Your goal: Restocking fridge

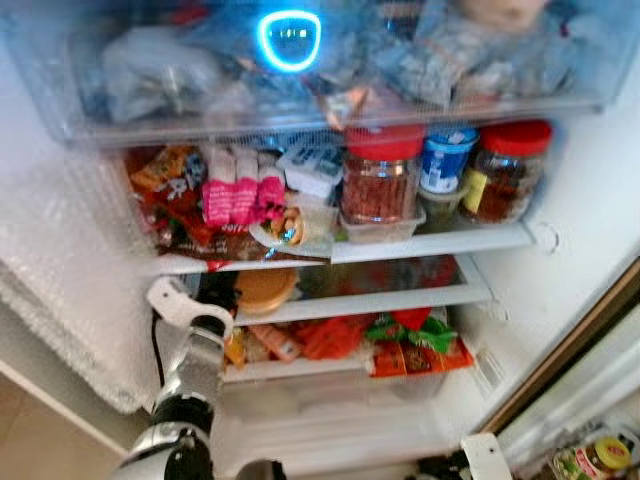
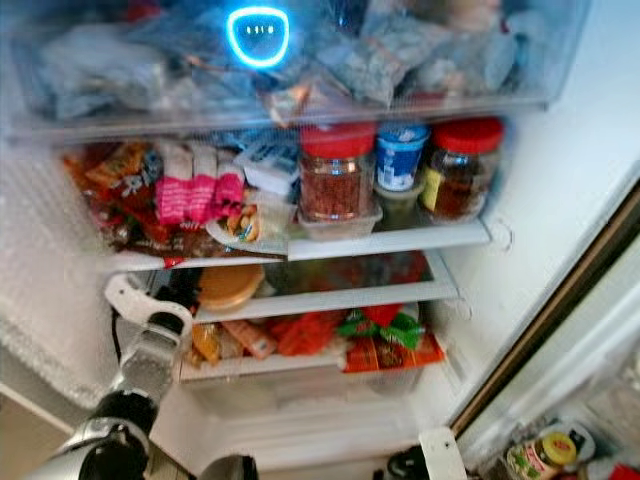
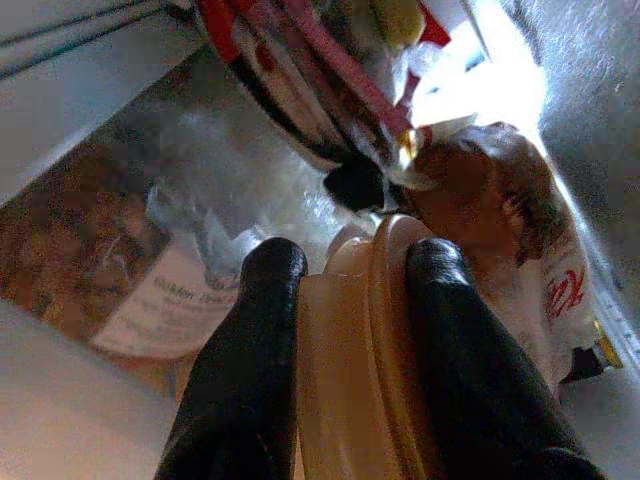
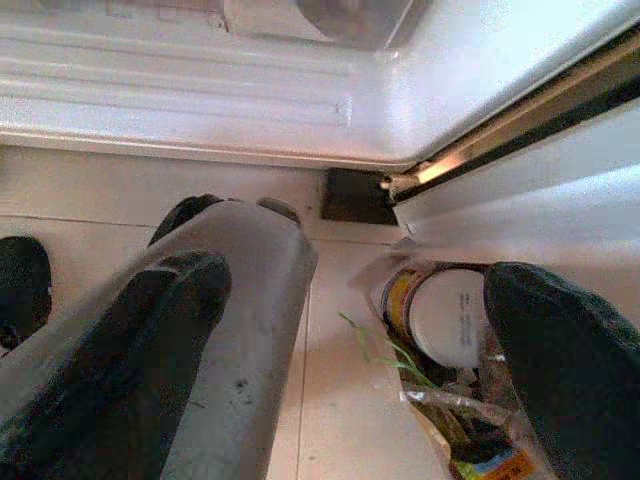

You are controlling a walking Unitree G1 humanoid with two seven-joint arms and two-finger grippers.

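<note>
My left gripper (image 3: 345, 260) reaches into the left end of the fridge's middle shelf (image 1: 400, 300). It is shut on a round tan lidded container (image 3: 350, 340), one black finger on each side of its rim. That container (image 1: 266, 290) lies on the shelf just right of my left wrist (image 1: 187, 306). Snack bags and a labelled packet (image 3: 170, 300) crowd in behind it. My right gripper (image 4: 365, 290) hangs low by the floor, open and holding nothing.
The upper shelf (image 1: 440, 242) carries two red-lidded jars (image 1: 380, 175), a blue-lidded tub (image 1: 446, 160) and pink packets (image 1: 238, 187). Red and green packets (image 1: 415, 340) fill the lower shelf. A clear drawer (image 1: 300, 110) of bags sits above. A jar (image 4: 445, 315) lies in a bag on the floor by the door.
</note>
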